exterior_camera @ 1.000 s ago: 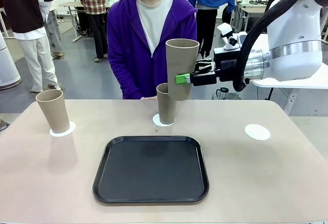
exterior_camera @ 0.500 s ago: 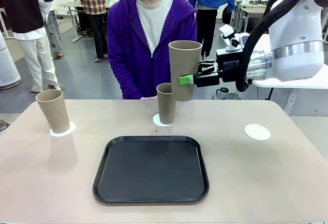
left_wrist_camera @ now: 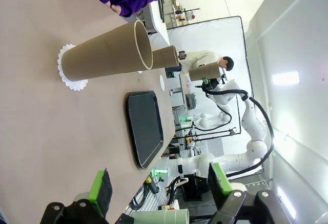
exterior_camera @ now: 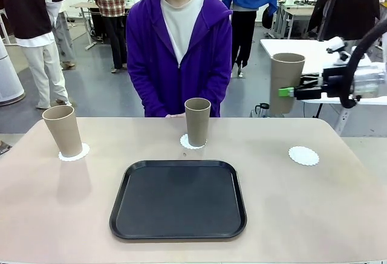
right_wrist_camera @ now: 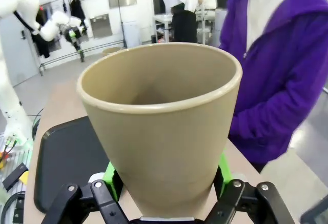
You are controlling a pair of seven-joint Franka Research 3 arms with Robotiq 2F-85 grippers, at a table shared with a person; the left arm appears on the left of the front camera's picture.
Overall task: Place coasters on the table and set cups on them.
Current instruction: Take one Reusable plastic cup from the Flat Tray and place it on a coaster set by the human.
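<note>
While I held the third cup (exterior_camera: 286,84) upright in my right pincer (exterior_camera: 289,91), its pads clamped on the wall at mid-height, it hung above the bench's (exterior_camera: 338,215) far right corner; the bare coaster (exterior_camera: 303,155) lay below and slightly nearer me; my left pincer (left_wrist_camera: 159,193) stood wide and empty, well apart; I judged a short descent remained.

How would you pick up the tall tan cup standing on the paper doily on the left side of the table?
Grip the tall tan cup around its smooth wall, coming from the side. It stands upright on its white scalloped doily, has no handle, and narrows downward.
</note>
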